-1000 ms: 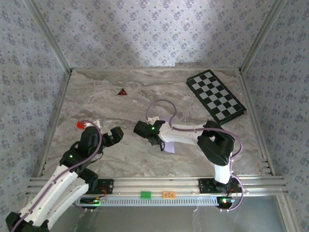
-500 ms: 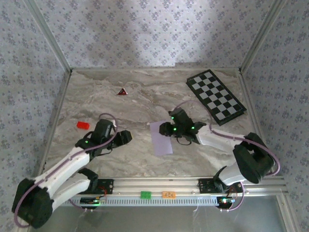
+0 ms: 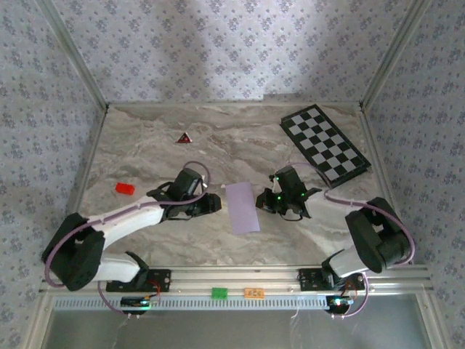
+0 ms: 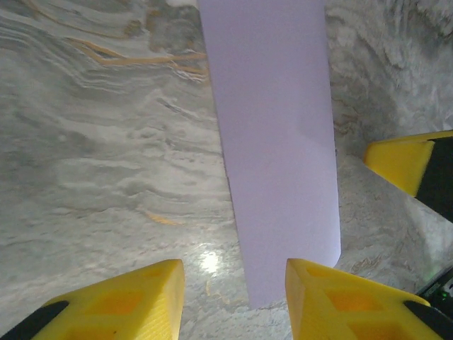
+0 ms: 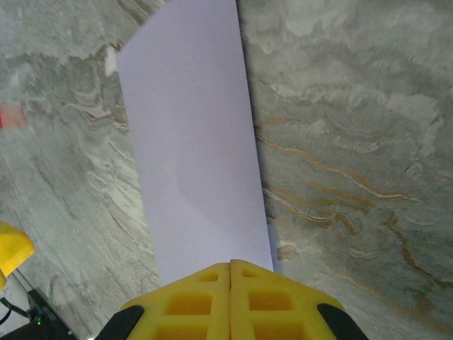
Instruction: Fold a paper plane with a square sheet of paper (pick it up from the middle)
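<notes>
The square sheet of paper [image 3: 242, 207] lies flat as a narrow folded strip at centre frame on the desk [image 3: 145, 153] — the left tool [image 3: 213, 204] spread beside its left edge, the right tool [image 3: 269, 201] pressed together at its right edge.

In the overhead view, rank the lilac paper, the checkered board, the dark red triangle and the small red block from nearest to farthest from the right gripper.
Measured from the right gripper:
1. lilac paper, right beside its tip, mid-table.
2. checkered board, toward the back right.
3. dark red triangle, toward the back, left of centre.
4. red block, out on the left side.
</notes>
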Motion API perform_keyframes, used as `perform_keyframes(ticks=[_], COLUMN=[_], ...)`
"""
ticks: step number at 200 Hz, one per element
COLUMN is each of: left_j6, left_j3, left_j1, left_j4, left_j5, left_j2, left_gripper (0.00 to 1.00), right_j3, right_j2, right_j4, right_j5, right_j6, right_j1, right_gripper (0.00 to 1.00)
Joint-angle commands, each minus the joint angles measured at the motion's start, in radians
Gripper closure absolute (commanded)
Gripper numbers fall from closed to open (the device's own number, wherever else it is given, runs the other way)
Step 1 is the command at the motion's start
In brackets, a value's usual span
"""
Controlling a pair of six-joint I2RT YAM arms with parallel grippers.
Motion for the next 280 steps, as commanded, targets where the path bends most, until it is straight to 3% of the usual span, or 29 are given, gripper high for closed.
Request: perform_keyframes(ticks=[1,35,71,110,187,280], left_j6=[-0.008,-0.029,-0.024,-0.044,-0.048,-0.078], left_j3=[0.054,0.057,0.057,0.054,0.057,0.07], left_j1=[-0.044,-0.063,-0.065,-0.065,-0.064,-0.069], left_j4=[0.019,0.049,0.046,0.059,0.072,0.156], left_j5=[-0.019,-0.023,-0.024,-0.023,-0.005,0.045], left_j2=[0.042,0.089,0.097,0.105,0.134,0.234], left_gripper=[0.57,0.57,0.57,0.57,0.56,0.58], right_j3=[0.043,0.056,0.033,0.025,0.01,-0.032], right_j2=[0.067,0.128,0.096,0.055,0.146,0.176], right_j4=[0.03,0.01,-0.042,0.072,0.019,0.057], right_j5=[-0.08,-0.064,-0.003,-0.109,-0.012,-0.003], right_j6=[-0.014,-0.026,-0.027,-0.007,-0.002,0.051], right_j1=[0.007,0.016,0.016,0.037,0.038,0.034], right_gripper=[0.92,0.92,0.92,0.92,0.93,0.93])
